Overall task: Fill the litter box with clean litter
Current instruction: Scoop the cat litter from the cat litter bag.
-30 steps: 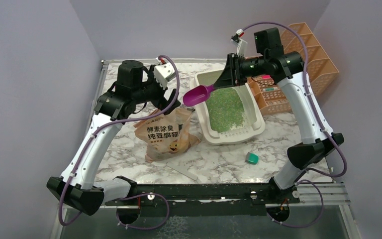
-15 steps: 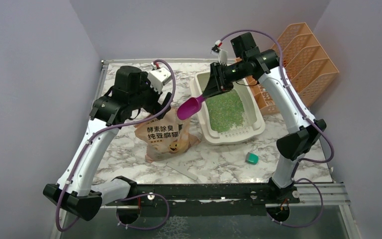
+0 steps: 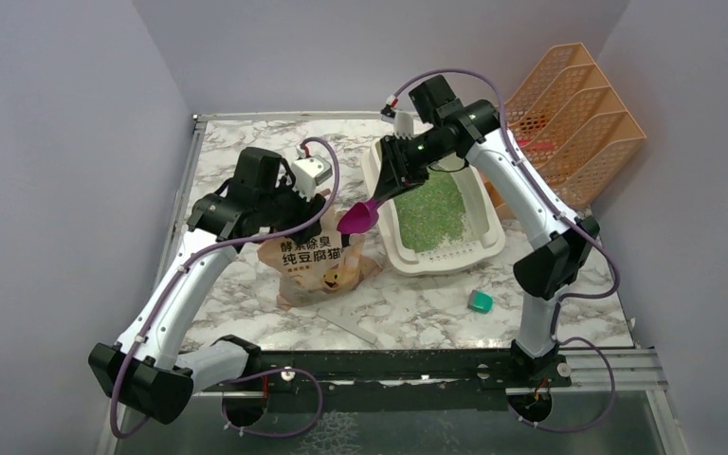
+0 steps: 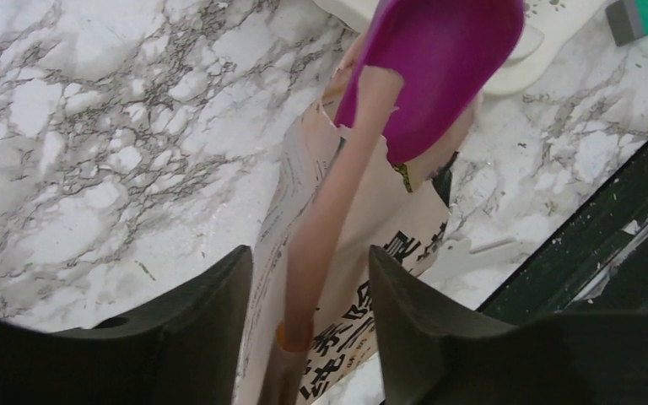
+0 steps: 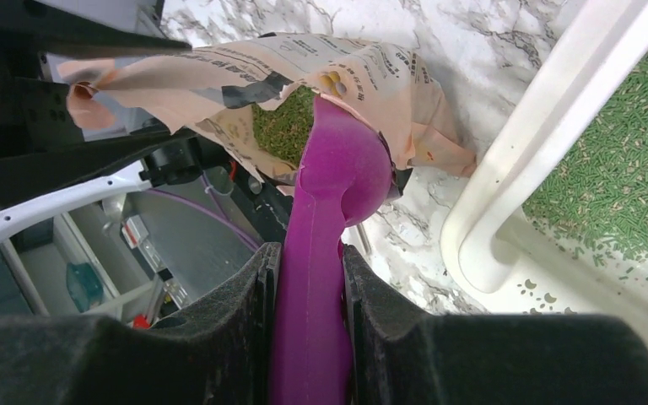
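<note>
The cream litter box (image 3: 447,264) stands right of centre, with a bed of green clean litter (image 3: 428,207) in it. My right gripper (image 3: 385,186) is shut on the handle of a magenta scoop (image 3: 355,220). The scoop's bowl (image 5: 348,173) is just at the open mouth of the tan paper bag (image 3: 315,263), where more green granules (image 5: 285,128) show. My left gripper (image 4: 310,253) hangs over the bag's folded top edge (image 4: 321,253). Its jaws stand apart on either side of that edge, with a gap showing on both sides.
An orange mesh rack (image 3: 583,114) stands at the back right, behind the litter box. A small teal block (image 3: 480,301) lies on the marble table in front of the box. The black front rail (image 4: 607,245) runs along the near edge.
My right arm has swung left and down, bringing the scoop from above the litter box to the bag's mouth. My left gripper has dropped onto the bag's top edge and its jaws have narrowed.
</note>
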### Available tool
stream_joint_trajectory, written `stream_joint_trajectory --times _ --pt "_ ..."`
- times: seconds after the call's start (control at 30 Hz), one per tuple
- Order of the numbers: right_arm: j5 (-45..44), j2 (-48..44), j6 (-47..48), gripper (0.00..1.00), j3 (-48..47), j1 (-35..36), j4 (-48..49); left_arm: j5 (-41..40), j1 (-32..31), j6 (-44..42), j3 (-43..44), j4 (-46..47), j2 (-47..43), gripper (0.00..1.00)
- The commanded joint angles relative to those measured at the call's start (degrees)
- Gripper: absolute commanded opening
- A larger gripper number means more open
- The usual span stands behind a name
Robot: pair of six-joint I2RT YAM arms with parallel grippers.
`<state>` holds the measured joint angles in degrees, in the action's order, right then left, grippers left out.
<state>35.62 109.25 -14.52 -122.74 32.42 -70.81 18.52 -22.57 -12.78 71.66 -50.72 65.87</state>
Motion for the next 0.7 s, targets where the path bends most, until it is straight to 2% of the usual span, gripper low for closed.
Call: stream_joint_trajectory --times 0.0,0.1,0.23,0.33,0.47,0.53,0.67 --pt "-4.5 2.1 -0.8 0.01 -1.1 2.6 -3.5 6.9 0.1 0.6 -0.8 -0.4 -2.9 0.46" --pt "-7.1 3.8 -1.8 0.01 -2.0 4.0 -4.1 9.6 0.1 0.6 -1.6 -0.9 -3.9 0.29" --pt "-10.4 5.8 -2.7 0.01 -2.9 5.7 -4.1 10.9 0.0 0.9 -2.4 -1.6 -5.0 0.12" --pt "-10.8 7.7 -2.4 0.01 -3.5 7.2 -4.1 10.3 0.0 0.9 -2.4 -1.9 -5.3 0.06" --pt "-14.1 9.2 -2.6 0.01 -2.5 9.7 -2.0 9.2 0.0 1.1 -2.6 -2.1 -4.8 0.05" --pt "-15.3 7.7 -3.0 0.01 1.3 11.1 2.7 9.2 0.0 1.3 -2.8 -2.2 -4.5 0.05" --pt "-11.5 2.1 -5.4 0.01 12.2 12.1 15.2 8.8 0.0 1.4 -3.2 -2.2 -4.3 0.0"
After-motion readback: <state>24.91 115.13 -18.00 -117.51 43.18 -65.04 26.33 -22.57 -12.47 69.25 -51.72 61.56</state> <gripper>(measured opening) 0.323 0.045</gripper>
